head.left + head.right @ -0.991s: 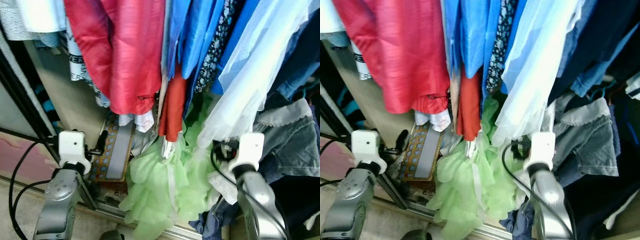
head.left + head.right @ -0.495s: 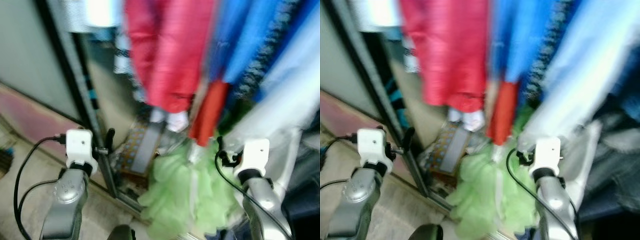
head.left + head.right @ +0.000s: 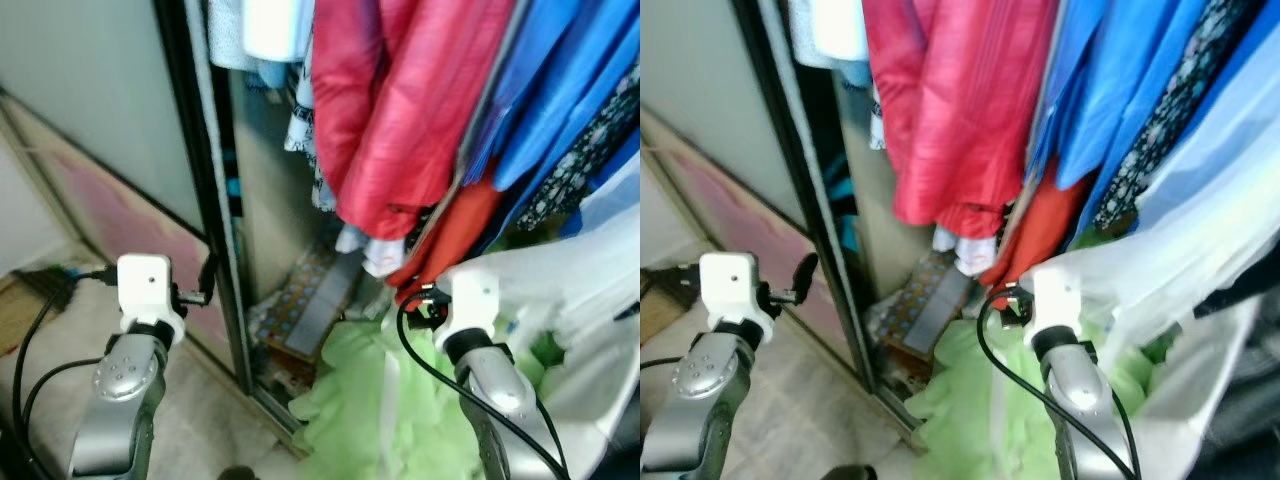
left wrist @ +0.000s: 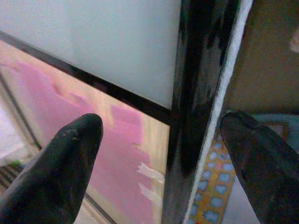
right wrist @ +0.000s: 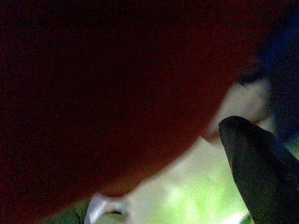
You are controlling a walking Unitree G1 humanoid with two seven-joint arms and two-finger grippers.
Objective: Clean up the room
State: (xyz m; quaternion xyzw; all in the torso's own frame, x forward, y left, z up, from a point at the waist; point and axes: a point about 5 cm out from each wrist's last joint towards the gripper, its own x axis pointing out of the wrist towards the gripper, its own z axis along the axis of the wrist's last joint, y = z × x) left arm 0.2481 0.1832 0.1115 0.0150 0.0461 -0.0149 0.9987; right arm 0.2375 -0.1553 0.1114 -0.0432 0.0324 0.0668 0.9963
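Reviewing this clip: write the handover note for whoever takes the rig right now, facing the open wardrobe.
Left gripper: open, empty, fingers straddling the black edge of the sliding door.
Right gripper: raised among the hanging clothes, under the red garment; one finger visible, state unclear.
Things: wardrobe open; light green fabric spills over the bottom track; patterned box on the wardrobe floor beside it.
Done: nothing evident.
Left: probably tuck the green fabric inside, then slide the door shut.
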